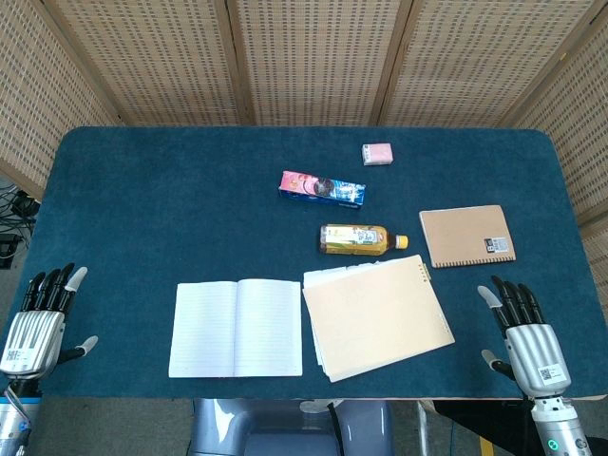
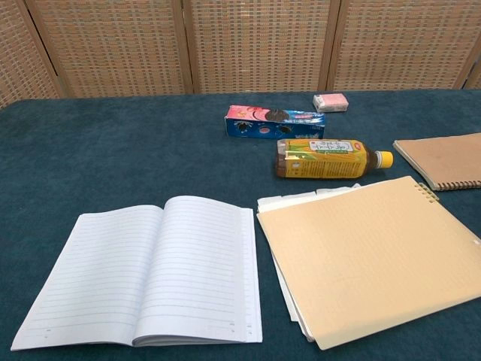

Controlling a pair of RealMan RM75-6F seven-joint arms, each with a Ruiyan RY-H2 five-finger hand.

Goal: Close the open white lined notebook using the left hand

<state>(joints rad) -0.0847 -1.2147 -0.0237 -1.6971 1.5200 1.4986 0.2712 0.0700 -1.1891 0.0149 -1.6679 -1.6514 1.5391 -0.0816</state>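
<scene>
The white lined notebook (image 1: 236, 328) (image 2: 150, 271) lies open and flat on the blue table (image 1: 171, 209) (image 2: 113, 150), near the front edge, left of centre, both pages facing up. Just beside it on the right lies a tan folder (image 1: 378, 315) (image 2: 372, 256) with loose sheets under it, its corner close to the notebook's right page. Behind the folder a tea bottle (image 1: 361, 239) (image 2: 327, 159) lies on its side; further back are a blue box (image 1: 322, 188) (image 2: 275, 123) and a small pink packet (image 1: 377, 154) (image 2: 331, 101). A brown spiral notebook (image 1: 468, 236) (image 2: 443, 160) sits at the right. The left hand (image 1: 43, 323) hovers over the table's left front corner, well apart from the notebook, fingers spread, holding nothing. The right hand (image 1: 522, 328) hovers over the right front edge, fingers likewise spread and empty.
</scene>
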